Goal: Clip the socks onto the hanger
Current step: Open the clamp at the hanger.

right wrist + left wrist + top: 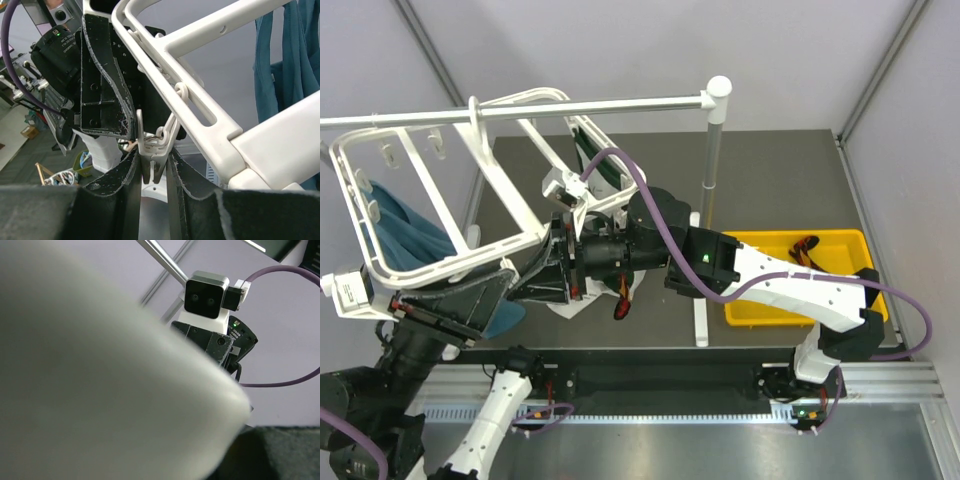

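Note:
The white hanger (510, 215) hangs tilted from the rail at the left; its bars cross the right wrist view (200, 80). My right gripper (570, 265) (152, 165) is shut on a small white clip (155, 145) under the frame's rim. My left gripper (535, 280) faces it closely, its black fingers (102, 85) just behind the clip. It seems shut on the hanger's white frame (568, 302), which blurs the left wrist view (100, 380). An argyle sock (623, 300) dangles beside it. A dark green sock (592, 150) hangs on the hanger's far side.
A silver rail (590, 105) on a post (712, 150) carries the hanger. A yellow bin (760, 310) at the right holds more argyle socks (805, 248). A teal cloth (405, 230) hangs inside the frame's left part and shows in the right wrist view (285, 60).

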